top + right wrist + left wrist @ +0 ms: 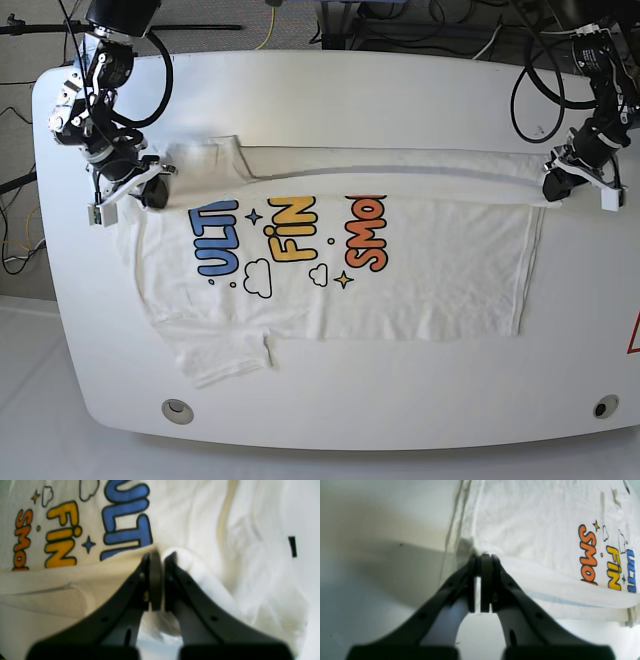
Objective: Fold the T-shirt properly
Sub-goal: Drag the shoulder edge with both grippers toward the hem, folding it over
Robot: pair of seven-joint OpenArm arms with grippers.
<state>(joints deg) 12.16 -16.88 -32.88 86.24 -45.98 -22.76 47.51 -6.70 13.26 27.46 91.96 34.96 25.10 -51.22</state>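
The white T-shirt point(440, 270) lies print-up on the white table point(330, 95), with "ULTRA", "FINE" and "SMOL" partly covered by a band folded over from the far edge. My left gripper point(550, 188), at the right of the base view, is shut on the folded fabric at the hem end; in the left wrist view its jaws point(482, 556) pinch the fold of the shirt point(532, 525). My right gripper point(152, 193), at the left of the base view, is shut on the fold at the shoulder end point(160, 555), next to the blue letters point(125, 517). One sleeve point(225, 355) lies flat near the front.
Two round fittings sit in the table near the front edge, one at the left point(177, 409) and one at the right point(600, 407). Cables and stands point(400, 20) crowd the space behind the table. A red marking point(634, 335) shows at the right edge.
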